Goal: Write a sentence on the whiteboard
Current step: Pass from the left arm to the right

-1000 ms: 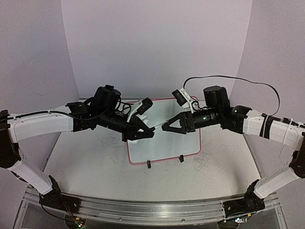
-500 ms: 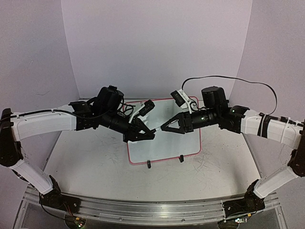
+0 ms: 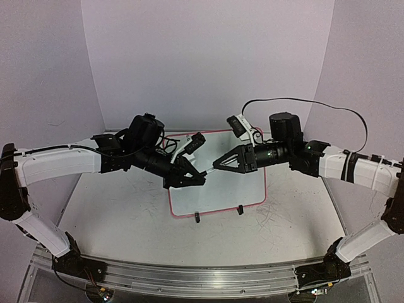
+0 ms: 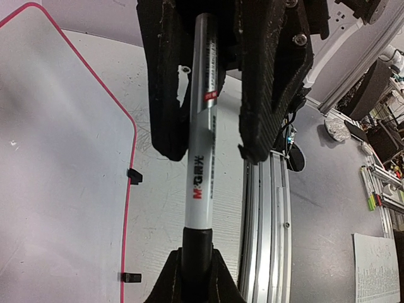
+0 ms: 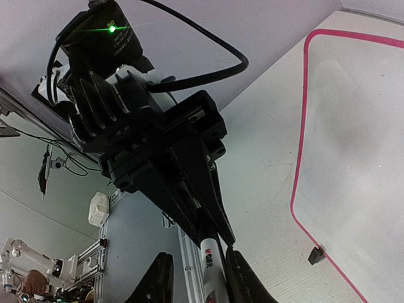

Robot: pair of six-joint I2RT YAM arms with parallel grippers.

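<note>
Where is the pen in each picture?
Top external: the pen is mid-picture, over the whiteboard.
Left wrist: the pen runs down the centre.
Right wrist: the pen pokes up from the bottom edge.
Shared landmark: the whiteboard's pink rim, in all three.

whiteboard [image 3: 218, 197] on table [image 3: 117, 214] | marker [image 4: 201, 170] above whiteboard, between left end effector [image 3: 197, 180] and right end effector [image 3: 218, 166]
</note>
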